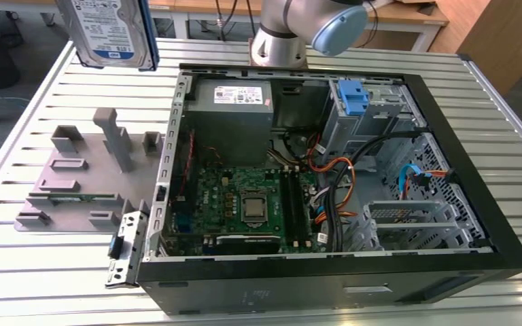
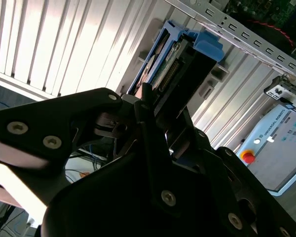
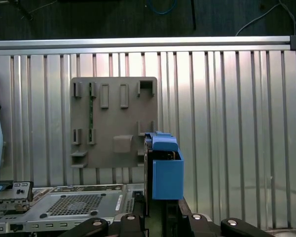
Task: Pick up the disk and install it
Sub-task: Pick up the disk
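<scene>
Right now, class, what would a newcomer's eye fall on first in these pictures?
The disk in its blue carrier, clamped in the gripper, hangs high at the exterior view's upper left. Below, the open computer case lies on the slatted table, green board and cables exposed, a grey fixture plate to that view's left.

The disk (image 1: 107,27) is silvery metal (label glossy) in smooth blue plastic; the table (image 1: 57,92), ribbed metal.

Arm (image 1: 281,35) base joint upright at the exterior view's top centre; gripper (image 2: 165,102), in the second wrist view, has black fingers (image 2: 148,114) clamped on the disk (image 2: 175,61).
</scene>
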`<move>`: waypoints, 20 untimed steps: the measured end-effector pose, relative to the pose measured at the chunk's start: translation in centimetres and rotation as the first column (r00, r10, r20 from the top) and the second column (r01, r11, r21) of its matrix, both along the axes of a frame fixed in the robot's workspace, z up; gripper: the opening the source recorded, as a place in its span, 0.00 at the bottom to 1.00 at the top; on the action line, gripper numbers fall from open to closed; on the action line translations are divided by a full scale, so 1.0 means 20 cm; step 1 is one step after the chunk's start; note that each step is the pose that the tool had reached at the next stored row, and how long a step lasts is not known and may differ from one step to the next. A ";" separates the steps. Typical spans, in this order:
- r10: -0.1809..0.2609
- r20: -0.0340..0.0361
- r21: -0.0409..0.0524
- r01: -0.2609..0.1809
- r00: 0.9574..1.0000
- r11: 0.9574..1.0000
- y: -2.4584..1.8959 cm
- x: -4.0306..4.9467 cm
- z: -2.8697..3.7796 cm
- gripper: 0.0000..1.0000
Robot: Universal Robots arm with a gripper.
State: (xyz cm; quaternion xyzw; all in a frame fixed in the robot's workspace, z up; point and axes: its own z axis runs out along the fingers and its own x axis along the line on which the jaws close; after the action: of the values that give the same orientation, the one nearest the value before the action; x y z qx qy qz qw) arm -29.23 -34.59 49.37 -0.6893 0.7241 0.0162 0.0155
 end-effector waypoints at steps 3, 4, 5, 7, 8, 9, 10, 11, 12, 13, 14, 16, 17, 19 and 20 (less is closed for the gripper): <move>0.000 0.000 0.000 0.000 1.000 1.000 -0.010 0.000 0.000 0.35; 0.000 0.000 0.000 0.000 1.000 1.000 -0.015 0.000 -0.001 0.35; 0.000 0.000 0.000 0.000 1.000 1.000 -0.020 0.000 -0.001 0.35; 0.000 0.000 0.000 0.000 1.000 1.000 -0.030 0.000 -0.001 0.35; 0.000 0.000 0.000 0.000 1.000 1.000 -0.035 0.000 -0.001 0.35; 0.000 0.000 0.000 0.000 1.000 1.000 -0.040 0.000 -0.001 0.35; 0.001 0.000 0.000 -0.001 1.000 1.000 -0.043 0.000 -0.001 0.35; 0.001 0.000 0.000 -0.001 1.000 1.000 -0.047 0.000 -0.002 0.35; 0.001 0.000 0.000 -0.001 1.000 1.000 -0.051 0.000 -0.002 0.35; 0.001 0.000 0.000 -0.001 1.000 1.000 -0.055 0.000 -0.002 0.35; 0.001 0.000 0.000 -0.001 1.000 1.000 -0.058 0.000 -0.002 0.35; 0.001 0.000 0.000 -0.001 1.000 1.000 -0.063 0.000 -0.003 0.35; 0.001 0.000 0.000 -0.001 1.000 1.000 -0.064 0.000 -0.003 0.35; 0.001 0.000 0.000 -0.001 1.000 1.000 -0.066 0.000 -0.003 0.35; 0.001 0.000 0.000 -0.001 1.000 1.000 -0.067 0.001 -0.003 0.35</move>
State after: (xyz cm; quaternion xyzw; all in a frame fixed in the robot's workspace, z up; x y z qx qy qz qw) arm -29.21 -35.93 49.31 -0.6897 0.7238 0.0163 0.0154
